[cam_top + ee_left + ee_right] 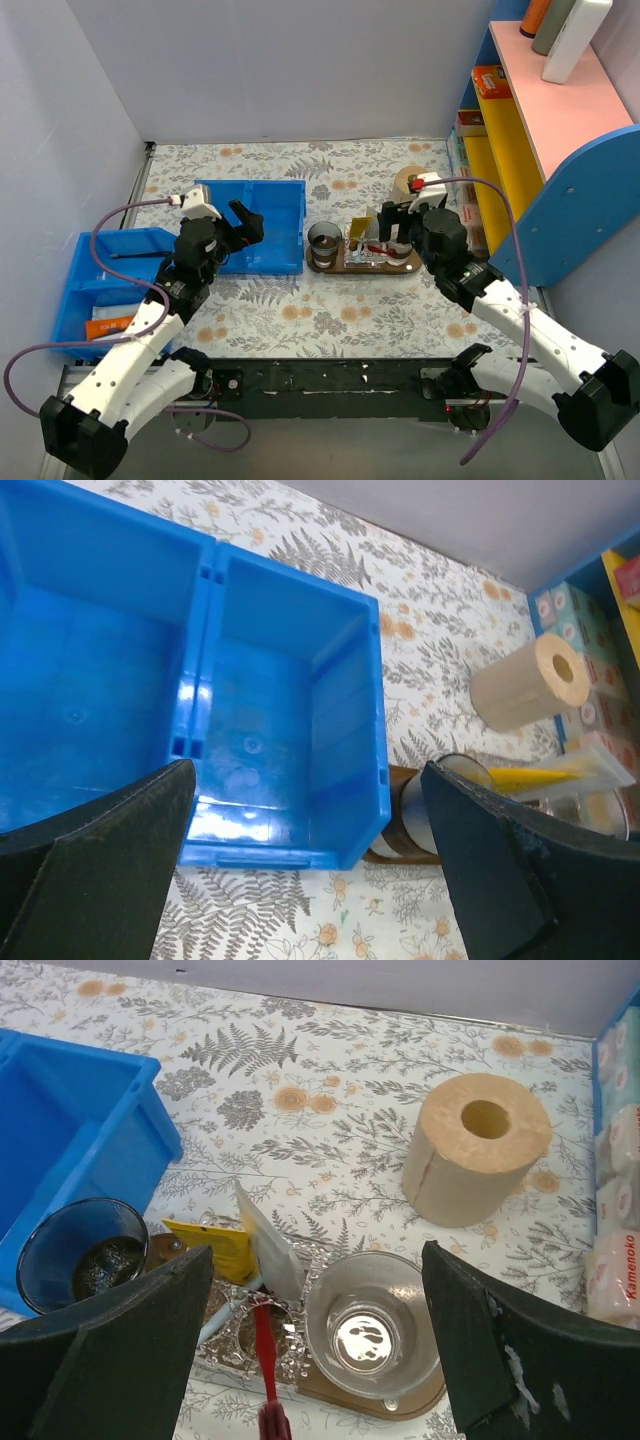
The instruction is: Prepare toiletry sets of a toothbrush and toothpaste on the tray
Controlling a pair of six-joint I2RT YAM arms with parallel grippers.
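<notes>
The dark brown tray (345, 265) lies at table centre; its edge also shows in the right wrist view (425, 1400). On it stand a dark cup (83, 1255), a textured clear holder (240, 1325) and a clear glass cup (372, 1325). The yellow toothpaste (213, 1247) leans in the holder beside a grey-white flat packet (268, 1245). A red toothbrush (265, 1355) and a pale blue handle (215, 1322) sit in the holder. My right gripper (320, 1360) is open and empty above the tray. My left gripper (310, 880) is open and empty over the blue bin.
A second blue bin (110, 290) at the left holds an orange tube (105, 325). A paper roll (478, 1147) stands behind the tray. A blue, yellow and pink shelf (540, 150) fills the right side. Walls close the back and left.
</notes>
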